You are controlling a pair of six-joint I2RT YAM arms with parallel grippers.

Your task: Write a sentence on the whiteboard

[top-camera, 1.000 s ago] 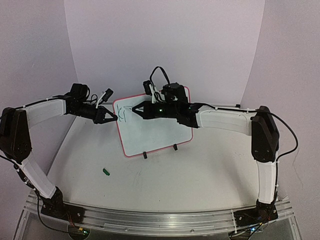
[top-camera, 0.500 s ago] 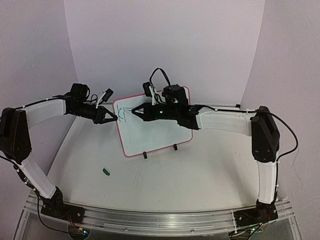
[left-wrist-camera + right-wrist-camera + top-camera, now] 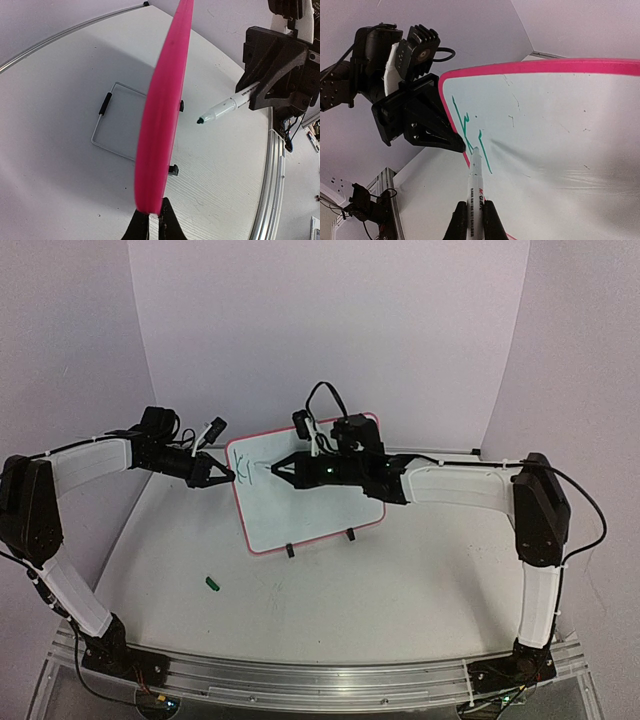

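Right gripper (image 3: 475,220) is clamped on the barrel of a marker (image 3: 473,182), fingers pinched on either side of it. I read the marker's long axis as running from the right arm leftwards across the board, its green tip aimed at the upper left corner of the whiteboard (image 3: 300,515). From the left wrist camera, which sees the board edge-on, I make out a gap between the tip and the board's face.

Left gripper (image 3: 225,477) is closed on the whiteboard's left edge; in its own camera the two fingertips (image 3: 140,227) pinch the pinkish-red frame.

I see the whiteboard upright on its two black feet (image 3: 290,551) towards the back of the table (image 3: 350,610). Its long side runs left to right, its face is turned to the arms, and it leans back slightly. A thin wire stand (image 3: 117,120) lies flat on the table behind it.

So far the sentence (image 3: 465,125) is only a few green strokes packed in that upper left corner, just beside the marker tip; I cannot read them as letters.

On the white table, a small green object (image 3: 211,583) lies well apart from the board, nearer the left arm. Pale lilac walls (image 3: 330,320) close in the back and sides, and an aluminium rail (image 3: 300,680) carries the arm bases at the near edge.
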